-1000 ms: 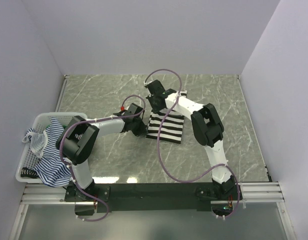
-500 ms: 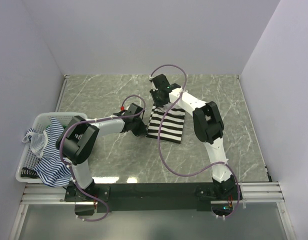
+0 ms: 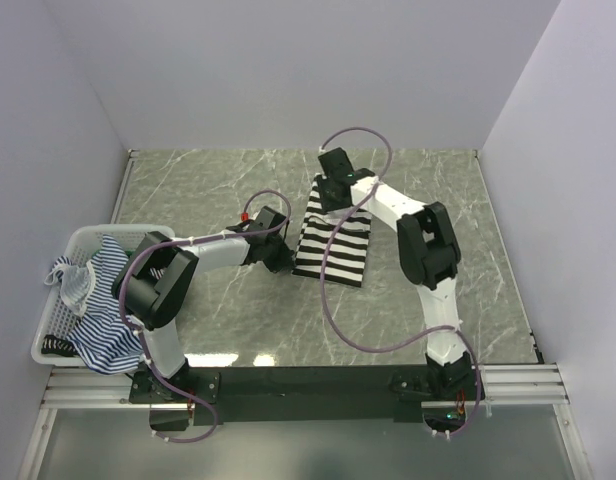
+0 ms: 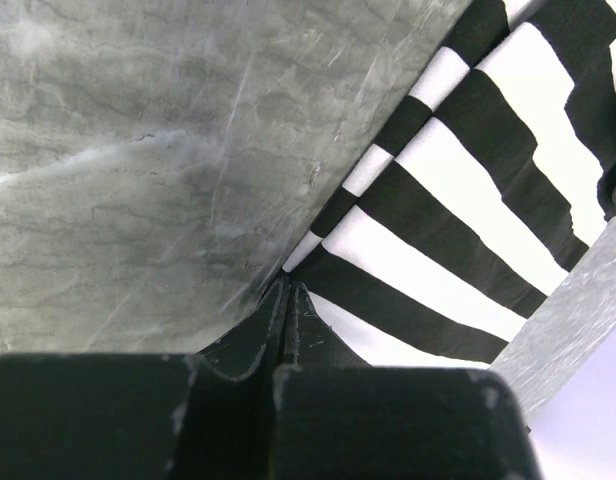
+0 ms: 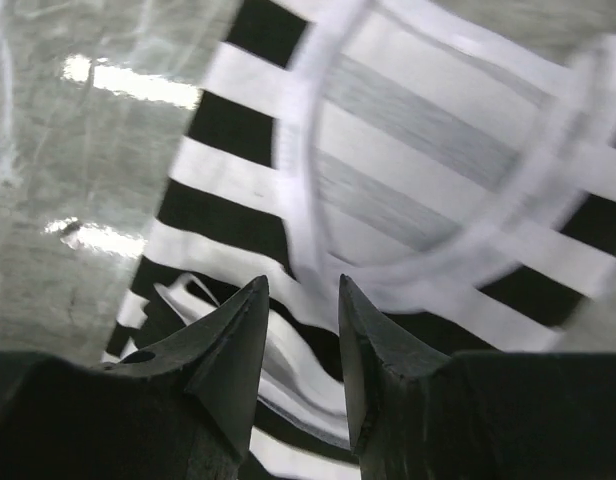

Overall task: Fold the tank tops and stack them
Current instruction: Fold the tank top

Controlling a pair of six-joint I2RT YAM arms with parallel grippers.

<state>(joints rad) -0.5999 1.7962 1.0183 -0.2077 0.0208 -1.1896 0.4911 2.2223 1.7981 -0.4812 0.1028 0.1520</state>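
Note:
The black-and-white striped tank top (image 3: 346, 258) lies on the marble table at centre. Its far end lies on the table. My right gripper (image 3: 331, 203) has let go of that far end; in the right wrist view its jaws (image 5: 301, 282) stand narrowly apart just above the cloth (image 5: 408, 150). My left gripper (image 3: 287, 264) is at the top's near-left corner. In the left wrist view its fingers (image 4: 288, 283) are closed at the corner of the striped cloth (image 4: 458, 200). Blue-and-white striped tops (image 3: 103, 330) lie in the basket.
A white mesh basket (image 3: 50, 318) stands at the table's left edge. Grey walls close in the table at the left, back and right. A purple cable (image 3: 324, 300) hangs over the striped top's near part.
My right gripper has moved right and away from the arm bases, drawing the striped top's far end back. The left gripper has stayed at the near-left corner.

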